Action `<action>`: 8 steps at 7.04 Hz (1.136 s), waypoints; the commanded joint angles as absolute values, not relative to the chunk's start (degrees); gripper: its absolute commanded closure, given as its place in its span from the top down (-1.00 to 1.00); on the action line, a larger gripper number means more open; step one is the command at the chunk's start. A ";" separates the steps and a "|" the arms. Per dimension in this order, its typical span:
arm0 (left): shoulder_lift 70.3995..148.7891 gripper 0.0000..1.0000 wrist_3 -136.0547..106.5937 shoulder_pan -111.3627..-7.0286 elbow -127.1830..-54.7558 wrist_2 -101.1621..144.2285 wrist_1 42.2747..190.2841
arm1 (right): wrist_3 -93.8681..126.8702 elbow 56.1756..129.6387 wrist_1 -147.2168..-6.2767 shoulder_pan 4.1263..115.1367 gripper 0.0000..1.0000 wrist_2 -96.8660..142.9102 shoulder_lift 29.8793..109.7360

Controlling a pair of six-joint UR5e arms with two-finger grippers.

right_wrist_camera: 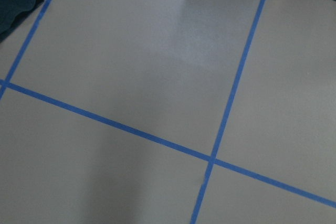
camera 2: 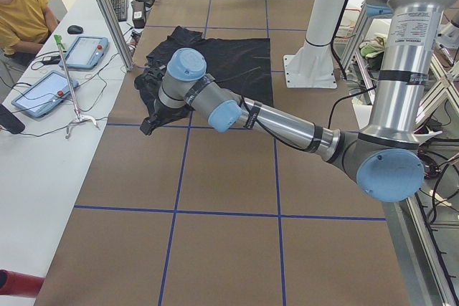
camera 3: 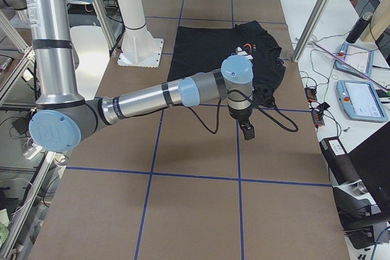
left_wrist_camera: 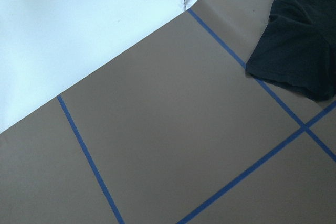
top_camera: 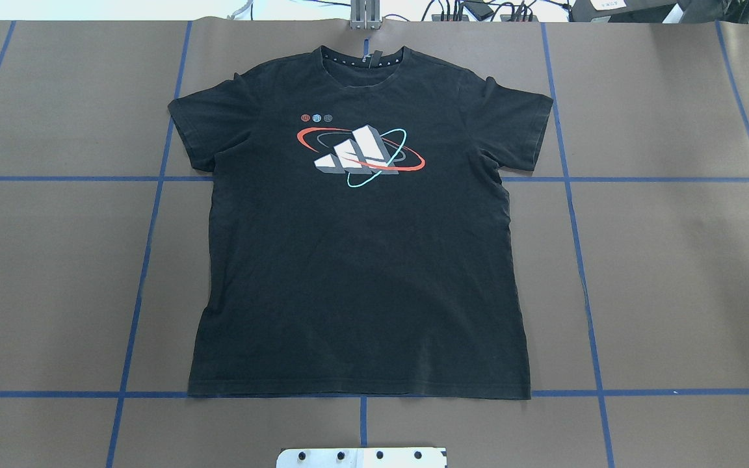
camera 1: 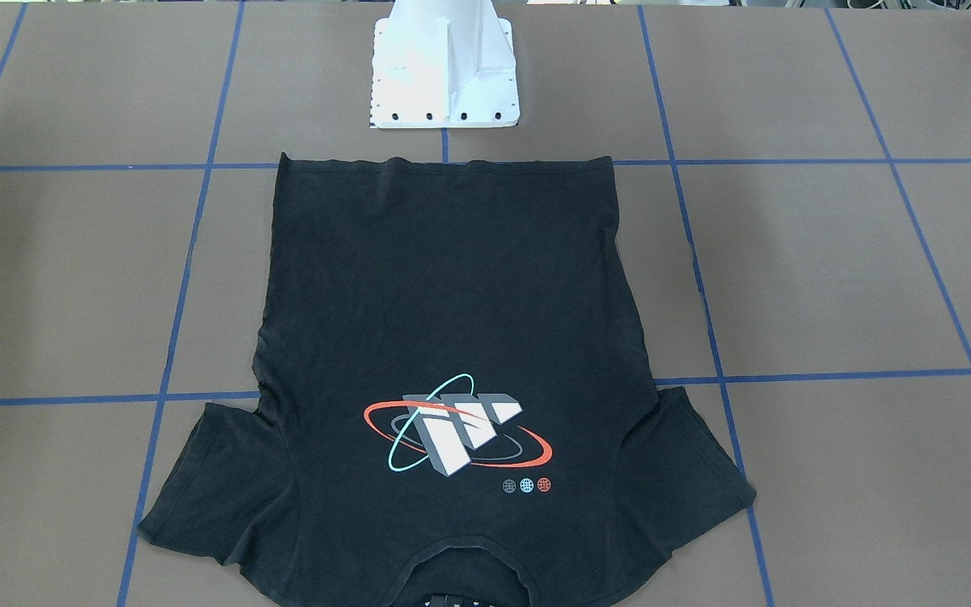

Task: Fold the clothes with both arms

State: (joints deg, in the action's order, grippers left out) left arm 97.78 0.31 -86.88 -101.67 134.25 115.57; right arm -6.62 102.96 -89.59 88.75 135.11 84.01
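Left arm [camera 2: 287, 123] foreground, my left gripper [camera 2: 147, 125] beside T-shirt [top_camera: 355, 260] sleeve; right gripper [camera 3: 247, 131] flanks opposite sleeve. Shirt lies between them, collar farthest from me. Neither is holding anything; whether either is open, cannot tell.

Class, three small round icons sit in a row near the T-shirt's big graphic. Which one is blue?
The middle icon on the T-shirt is blue; the red icon and the grey icon flank it, one on each side.

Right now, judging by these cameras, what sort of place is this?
Probably a robotics test lab: a grey metal left arm and right arm reach over a brown table gridded in blue tape, beside a white desk with touchscreen tablets.
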 commanded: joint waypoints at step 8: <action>99.05 1.00 -5.19 -79.37 -100.63 133.95 122.87 | 43.50 64.02 -39.43 61.35 0.99 119.80 58.54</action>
State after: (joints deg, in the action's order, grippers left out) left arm 99.18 -5.18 -79.40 -100.63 133.95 122.84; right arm 41.16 70.16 -46.86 62.65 121.26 60.32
